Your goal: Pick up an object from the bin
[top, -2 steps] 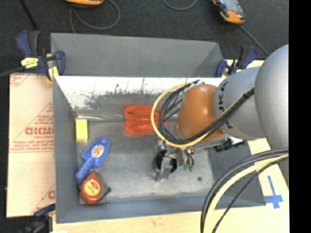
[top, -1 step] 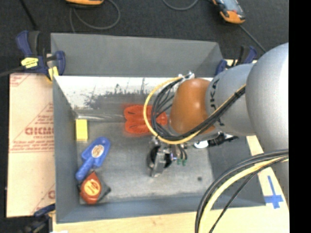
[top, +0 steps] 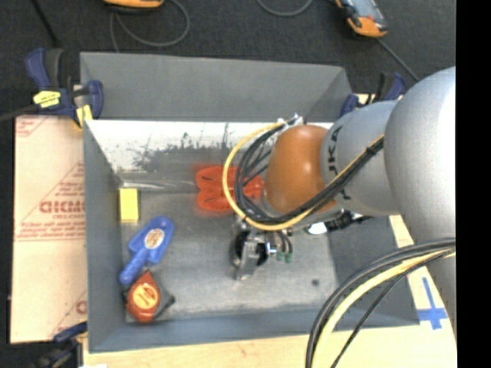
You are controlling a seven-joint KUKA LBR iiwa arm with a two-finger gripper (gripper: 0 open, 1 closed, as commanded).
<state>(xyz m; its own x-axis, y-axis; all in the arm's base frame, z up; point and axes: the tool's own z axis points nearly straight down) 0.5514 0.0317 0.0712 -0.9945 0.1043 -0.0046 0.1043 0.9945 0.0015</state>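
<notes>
Camera view: end effector (top: 247, 257) is hanging low over a bare patch of the bin (top: 201, 286) floor, roughly at the bin's centre. Nothing is showing in its grasp. Cannot tell whether it is open or closed; the dark tip is giving no clear reading.

Candidate things:
- Orange-red plastic piece (top: 209, 191) is lying near the back wall, at about 11 o'clock from the end effector. It is partly hidden behind the wrist cover (top: 295, 167) and the cable loop (top: 230, 176).
- Blue handled tool (top: 148, 245) with an orange disc is lying at 9 o'clock, well apart.
- Orange tape measure (top: 143, 299) is sitting just beside the blue tool's lower end, at about 8 o'clock.
- Yellow block (top: 128, 205) is standing against the left wall, at about 10 o'clock, apart from the rest.

Risks, as I am judging them:
1. The end effector is sitting over no thing at all. A close here is likely gripping only air or scraping the metal floor.
2. The orange-red piece is the nearest pick, but the cover and cables are masking its shape. A reach toward 11 o'clock is running half blind and may be nudging it against the wall instead of straddling it.
3. The blue tool and tape measure are lying together. A grasp there is risking a catch on both, or a slip off the tape measure's rounded body.
4. The cable loop is hanging close to the orange-red piece and could be snagging on it.
</notes>
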